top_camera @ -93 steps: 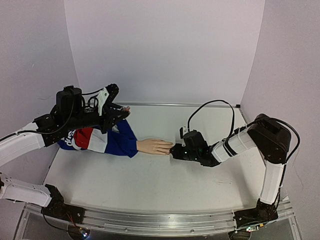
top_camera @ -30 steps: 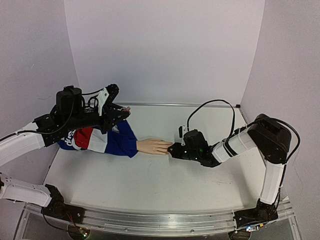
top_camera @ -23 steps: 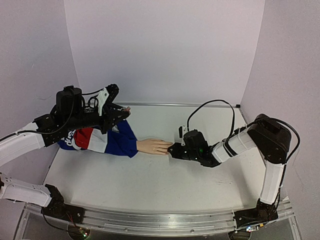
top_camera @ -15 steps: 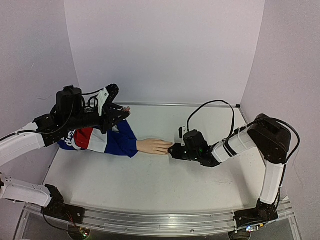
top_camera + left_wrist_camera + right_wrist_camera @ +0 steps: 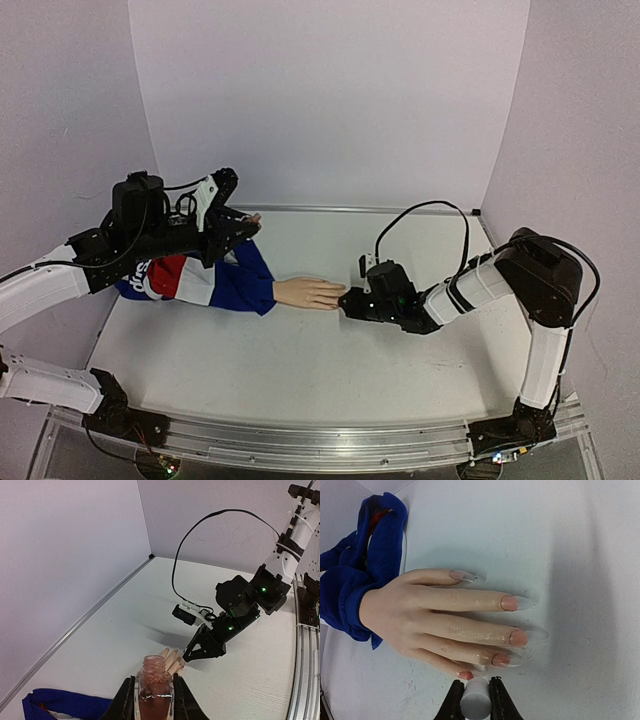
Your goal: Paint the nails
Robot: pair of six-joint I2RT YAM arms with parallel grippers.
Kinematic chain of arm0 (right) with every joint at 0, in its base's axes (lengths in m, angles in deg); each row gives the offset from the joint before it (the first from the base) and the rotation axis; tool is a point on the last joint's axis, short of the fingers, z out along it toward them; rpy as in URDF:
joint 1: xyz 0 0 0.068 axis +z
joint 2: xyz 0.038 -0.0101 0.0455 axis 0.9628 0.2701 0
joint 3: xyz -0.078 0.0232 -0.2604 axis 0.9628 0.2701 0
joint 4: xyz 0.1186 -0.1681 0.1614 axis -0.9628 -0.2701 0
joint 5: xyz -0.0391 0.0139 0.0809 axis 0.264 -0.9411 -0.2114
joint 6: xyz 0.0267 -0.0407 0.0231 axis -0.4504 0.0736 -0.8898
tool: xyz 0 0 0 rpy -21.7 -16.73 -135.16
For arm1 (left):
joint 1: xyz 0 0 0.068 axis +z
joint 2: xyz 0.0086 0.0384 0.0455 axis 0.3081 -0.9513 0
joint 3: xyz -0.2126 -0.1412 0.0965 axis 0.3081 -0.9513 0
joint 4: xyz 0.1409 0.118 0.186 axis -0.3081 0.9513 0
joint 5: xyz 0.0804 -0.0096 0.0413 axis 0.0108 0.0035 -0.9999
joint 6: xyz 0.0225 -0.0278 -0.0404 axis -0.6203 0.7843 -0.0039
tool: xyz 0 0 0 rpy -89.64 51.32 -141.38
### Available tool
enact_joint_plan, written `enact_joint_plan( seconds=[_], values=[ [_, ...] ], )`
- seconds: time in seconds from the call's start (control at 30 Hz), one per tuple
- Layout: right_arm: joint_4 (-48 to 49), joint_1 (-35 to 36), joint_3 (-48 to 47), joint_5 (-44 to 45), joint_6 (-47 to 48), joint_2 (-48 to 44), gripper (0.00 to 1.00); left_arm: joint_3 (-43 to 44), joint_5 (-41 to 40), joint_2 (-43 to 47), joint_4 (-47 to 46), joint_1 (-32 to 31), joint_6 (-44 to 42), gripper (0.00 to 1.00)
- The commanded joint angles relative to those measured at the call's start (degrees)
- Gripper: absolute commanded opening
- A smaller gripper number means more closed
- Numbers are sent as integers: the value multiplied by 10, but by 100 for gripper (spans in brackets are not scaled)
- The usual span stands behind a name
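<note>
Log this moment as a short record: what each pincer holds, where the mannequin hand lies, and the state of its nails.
left pincer: shut on an open bottle of pinkish polish, upright
right pincer: shut on a white cap, at the little finger
mannequin hand: palm down on the table, fingers toward the right arm
nails: pink on all four fingers, long tips clear
sleeve: blue, bunched at the wrist

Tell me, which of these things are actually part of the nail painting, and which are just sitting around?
Part of the job:
- nails on the mannequin hand
- open pink bottle, held in the left pincer
- white cap, held in the right pincer by the little finger

Just there:
- blue sleeve
- black cable
- table
</note>
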Motion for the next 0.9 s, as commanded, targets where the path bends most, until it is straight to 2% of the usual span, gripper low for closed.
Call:
enact_joint_plan(
  seconds=[0.0,0.87],
  values=[
    [-4,0,-19,18,0,-7,0,9,6,8,-19,1,0,0],
    [6,0,14,32,11,-48,0,10,10,3,-19,1,2,0]
  ],
)
